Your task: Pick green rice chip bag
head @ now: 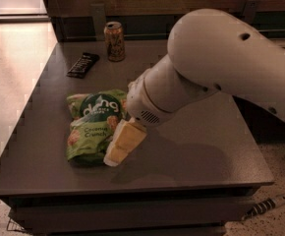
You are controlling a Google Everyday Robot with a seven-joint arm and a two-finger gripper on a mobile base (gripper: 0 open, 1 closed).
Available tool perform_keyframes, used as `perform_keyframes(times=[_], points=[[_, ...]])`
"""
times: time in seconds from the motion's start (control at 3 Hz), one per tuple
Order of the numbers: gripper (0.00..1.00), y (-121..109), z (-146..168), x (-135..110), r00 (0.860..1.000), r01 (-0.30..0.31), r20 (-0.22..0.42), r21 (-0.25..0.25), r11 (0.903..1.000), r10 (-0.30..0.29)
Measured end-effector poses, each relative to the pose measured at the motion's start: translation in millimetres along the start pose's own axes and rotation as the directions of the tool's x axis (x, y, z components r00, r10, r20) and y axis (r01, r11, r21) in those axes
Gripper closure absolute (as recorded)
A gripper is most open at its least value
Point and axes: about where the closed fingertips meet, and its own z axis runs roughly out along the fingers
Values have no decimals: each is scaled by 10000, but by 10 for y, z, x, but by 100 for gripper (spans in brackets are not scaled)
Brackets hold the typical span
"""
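Claw [115,155] beside green rice chip bag [91,124] on grey table [206,141]

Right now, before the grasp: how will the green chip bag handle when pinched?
Likely floppy: the green rice chip bag looks crinkled, so it should deform under a pinch. Probably light for its size, so it may slide on the smooth table if nudged. The hand is at its lower right edge.

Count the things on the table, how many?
3: green rice chip bag front-left, with the gripper at its right edge; black bar wrapper back-left; drink can at the back. The arm could hide others.
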Motion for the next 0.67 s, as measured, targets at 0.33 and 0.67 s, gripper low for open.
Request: perform_keyframes(times=[0.33, 0.67], points=[[0, 9, 14, -13, 10000, -50, -15, -6, 10000, 50], [0, 49, 174, -88, 9997, -254, -18, -12, 9997, 254]])
